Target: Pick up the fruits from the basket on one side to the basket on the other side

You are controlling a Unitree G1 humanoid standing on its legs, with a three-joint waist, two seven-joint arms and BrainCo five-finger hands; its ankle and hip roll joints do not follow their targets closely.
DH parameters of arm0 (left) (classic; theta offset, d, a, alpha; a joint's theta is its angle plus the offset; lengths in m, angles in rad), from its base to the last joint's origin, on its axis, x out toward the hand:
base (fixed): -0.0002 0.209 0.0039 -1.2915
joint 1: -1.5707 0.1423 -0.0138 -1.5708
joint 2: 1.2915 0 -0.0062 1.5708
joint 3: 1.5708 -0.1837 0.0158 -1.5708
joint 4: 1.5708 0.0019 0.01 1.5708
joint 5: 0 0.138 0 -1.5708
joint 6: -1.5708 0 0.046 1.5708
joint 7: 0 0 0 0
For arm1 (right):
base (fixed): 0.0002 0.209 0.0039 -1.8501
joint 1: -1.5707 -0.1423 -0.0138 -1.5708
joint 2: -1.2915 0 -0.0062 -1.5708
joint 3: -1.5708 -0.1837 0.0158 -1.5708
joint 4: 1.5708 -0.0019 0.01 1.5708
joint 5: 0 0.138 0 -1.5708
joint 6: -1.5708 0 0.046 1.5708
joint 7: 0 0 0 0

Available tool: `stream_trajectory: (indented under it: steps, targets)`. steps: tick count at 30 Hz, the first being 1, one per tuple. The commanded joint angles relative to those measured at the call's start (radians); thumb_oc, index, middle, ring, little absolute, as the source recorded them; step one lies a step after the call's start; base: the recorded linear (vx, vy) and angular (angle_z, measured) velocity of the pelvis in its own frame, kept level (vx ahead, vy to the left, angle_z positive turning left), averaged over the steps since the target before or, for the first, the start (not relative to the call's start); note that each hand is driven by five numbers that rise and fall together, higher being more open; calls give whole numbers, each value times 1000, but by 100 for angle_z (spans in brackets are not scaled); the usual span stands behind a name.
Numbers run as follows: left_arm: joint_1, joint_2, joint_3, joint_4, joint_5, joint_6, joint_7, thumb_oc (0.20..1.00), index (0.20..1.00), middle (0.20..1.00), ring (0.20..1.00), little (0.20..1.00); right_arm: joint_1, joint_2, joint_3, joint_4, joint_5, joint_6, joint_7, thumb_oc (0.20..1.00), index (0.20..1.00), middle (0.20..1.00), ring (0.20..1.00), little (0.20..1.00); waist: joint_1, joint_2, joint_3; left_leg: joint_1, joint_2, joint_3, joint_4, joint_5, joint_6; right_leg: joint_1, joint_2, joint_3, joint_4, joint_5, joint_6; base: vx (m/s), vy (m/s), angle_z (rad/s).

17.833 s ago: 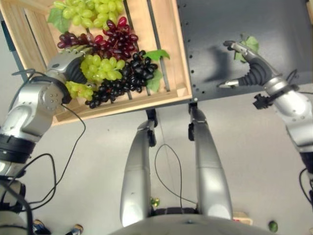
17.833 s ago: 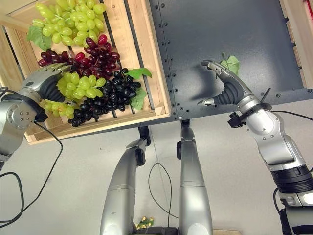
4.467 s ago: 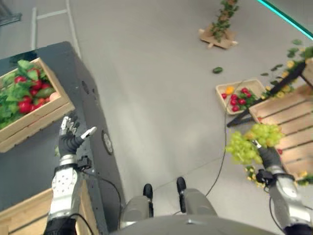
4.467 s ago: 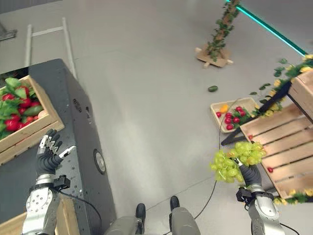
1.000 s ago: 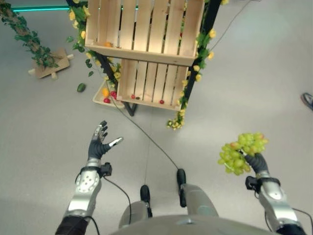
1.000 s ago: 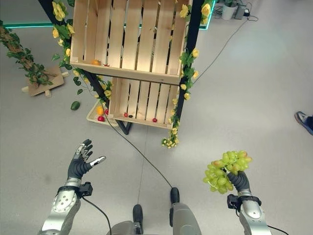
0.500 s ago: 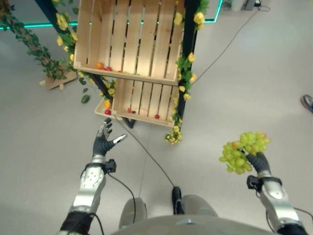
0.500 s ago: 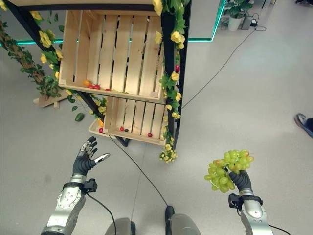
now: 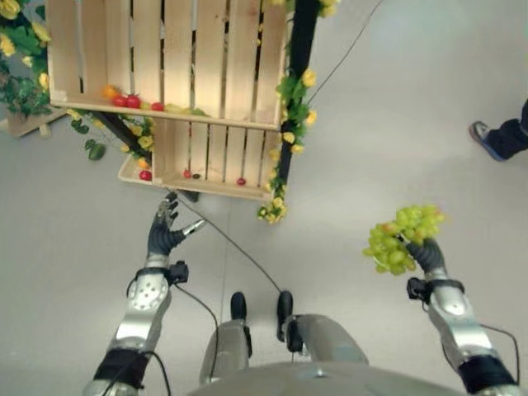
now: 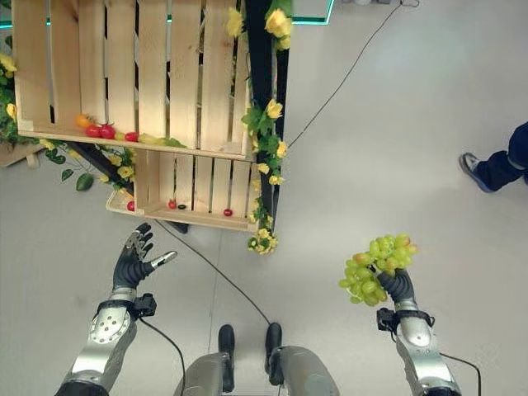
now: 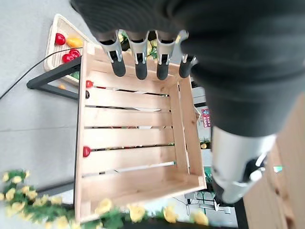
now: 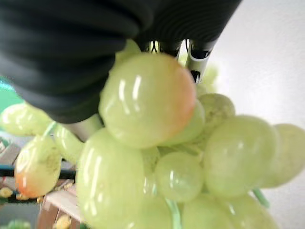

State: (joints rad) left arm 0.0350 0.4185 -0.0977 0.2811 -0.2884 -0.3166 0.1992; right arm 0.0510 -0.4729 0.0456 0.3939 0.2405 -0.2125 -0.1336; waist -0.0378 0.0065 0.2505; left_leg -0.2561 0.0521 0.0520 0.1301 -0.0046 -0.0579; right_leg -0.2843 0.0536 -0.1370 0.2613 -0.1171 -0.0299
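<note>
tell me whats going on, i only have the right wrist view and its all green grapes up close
Observer: The right hand is shut on a bunch of green grapes, raised above the grey floor.
Operator: where's the drop-off
Observer: Ahead and to the robot's left, two slatted wooden crates sit tilted on a black stand with yellow flowers; small red fruits lie along their lower edges.
Operator: left hand busy?
Observer: No, the left hand is open and holds nothing, raised towards the lower crate.

a bunch of green grapes (image 10: 375, 268) sits clasped in the right robot hand (image 10: 399, 286), well apart from the slatted wooden crate (image 10: 132, 78).
</note>
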Motion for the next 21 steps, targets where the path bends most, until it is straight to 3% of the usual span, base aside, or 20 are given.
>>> stream_trajectory:
  steps: [1, 13, 21]
  targets:
    - [-4, 46, 14, -43, 9, -60, 32, 1000, 1000, 1000, 1000, 1000, -102, -16, 2, 9, -17, -61, -44, 200, 200, 200, 200, 200, 33, -45, 1, -4, -16, 23, 47, -9, 19, 18, -78, 183, -45, 67, 108, -27, 38, 30]
    - [-135, 51, -88, -55, -34, -74, 105, 1000, 1000, 1000, 1000, 1000, -565, -4, 204, 234, -86, -7, -210, 200, 200, 200, 200, 200, 84, 0, 118, -114, -44, 10, 78, -1, 30, -95, -88, 168, 0, 85, 108, -29, 22, 13]
    - [-165, 46, -102, -58, -32, -70, 130, 1000, 1000, 1000, 1000, 1000, -699, 1, 259, 274, -115, 13, -238, 200, 200, 200, 200, 200, 102, 3, 146, -153, -49, 0, 89, 2, 32, -130, -86, 169, 8, 93, 106, -4, -1, 3]
